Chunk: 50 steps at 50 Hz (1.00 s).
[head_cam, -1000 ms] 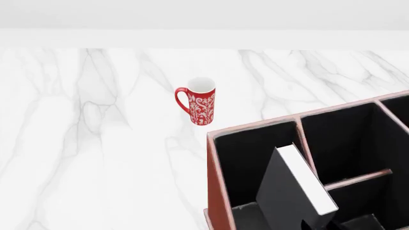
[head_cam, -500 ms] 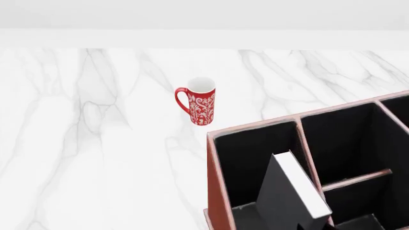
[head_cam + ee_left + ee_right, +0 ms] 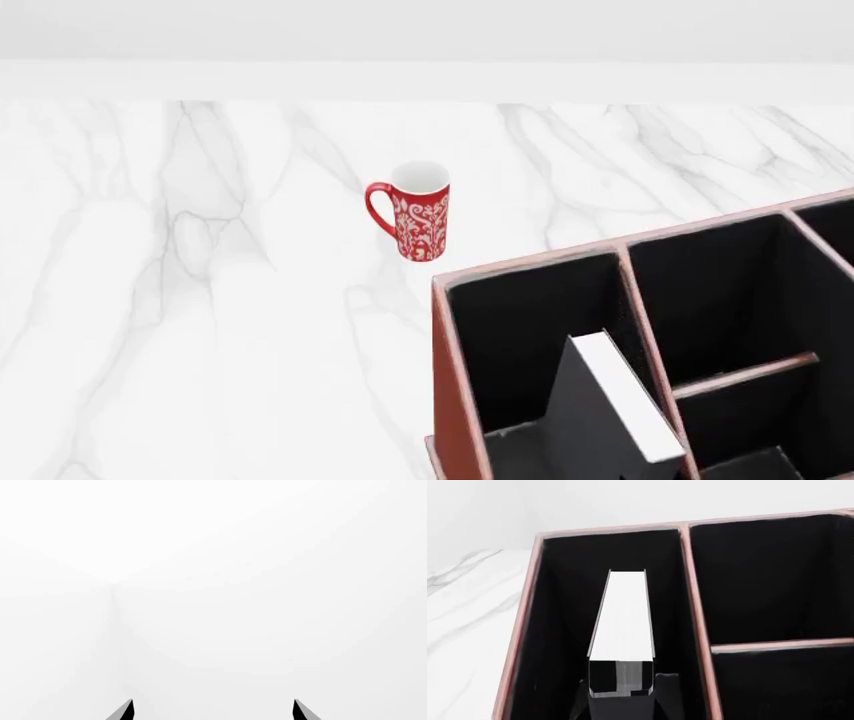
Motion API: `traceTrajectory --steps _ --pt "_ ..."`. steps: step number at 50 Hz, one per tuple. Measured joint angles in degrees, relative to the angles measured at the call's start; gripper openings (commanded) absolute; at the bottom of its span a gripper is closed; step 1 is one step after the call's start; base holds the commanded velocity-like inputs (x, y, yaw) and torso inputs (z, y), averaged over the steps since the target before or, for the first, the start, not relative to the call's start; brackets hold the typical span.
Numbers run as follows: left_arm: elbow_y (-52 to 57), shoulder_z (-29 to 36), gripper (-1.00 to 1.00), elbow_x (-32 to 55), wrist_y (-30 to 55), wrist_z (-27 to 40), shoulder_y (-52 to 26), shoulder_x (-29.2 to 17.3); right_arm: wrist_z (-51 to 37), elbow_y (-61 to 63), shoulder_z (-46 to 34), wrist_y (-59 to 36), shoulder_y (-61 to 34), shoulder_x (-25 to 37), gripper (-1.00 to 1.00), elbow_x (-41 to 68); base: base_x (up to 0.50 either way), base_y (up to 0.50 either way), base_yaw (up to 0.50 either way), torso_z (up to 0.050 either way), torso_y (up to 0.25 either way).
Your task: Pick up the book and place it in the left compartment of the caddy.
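Note:
The black book [image 3: 587, 425] with white page edges [image 3: 622, 615] stands tilted inside the left compartment [image 3: 514, 335] of the reddish-brown caddy [image 3: 450, 390]. Its upper part still shows above the black lining. In the right wrist view, my right gripper [image 3: 622, 702] is shut on the book's near end and holds it between the compartment's walls [image 3: 560, 605]. The caddy's rim [image 3: 607, 530] frames the book. My left gripper [image 3: 212, 712] is open and empty, facing a blank white surface. Only the tips of my right gripper show in the head view, at its bottom edge.
A red-and-white patterned mug [image 3: 419, 222] stands on the white marble counter [image 3: 200, 330], beyond and left of the caddy. The caddy's two shorter sections [image 3: 727, 300], split by a crossbar [image 3: 747, 375], lie right of the book.
The book has sunk lower into the left compartment over the last second. The mug and the caddy have not moved.

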State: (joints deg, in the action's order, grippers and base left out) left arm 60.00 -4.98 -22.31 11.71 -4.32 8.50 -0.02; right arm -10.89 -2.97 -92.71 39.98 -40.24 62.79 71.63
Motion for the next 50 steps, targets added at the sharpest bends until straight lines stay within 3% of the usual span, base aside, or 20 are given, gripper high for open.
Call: traceTrajectory --steps 7,8,50 --pt "0.0 0.1 1.00 0.0 0.1 0.0 -0.1 0.0 0.1 -0.6 0.1 -0.3 0.2 -0.5 -1.00 0.0 0.00 0.00 0.00 0.000 0.001" --pt "0.0 0.1 1.00 0.0 0.1 0.0 -0.1 0.0 0.1 -0.6 0.1 -0.3 0.2 -0.5 1.00 0.0 0.00 0.00 0.00 0.010 0.000" --pt "0.0 0.3 1.00 -0.2 0.2 -0.1 -0.2 0.0 0.6 1.2 2.5 -0.8 -0.3 0.1 1.00 -2.1 0.00 0.00 0.00 0.000 0.000"
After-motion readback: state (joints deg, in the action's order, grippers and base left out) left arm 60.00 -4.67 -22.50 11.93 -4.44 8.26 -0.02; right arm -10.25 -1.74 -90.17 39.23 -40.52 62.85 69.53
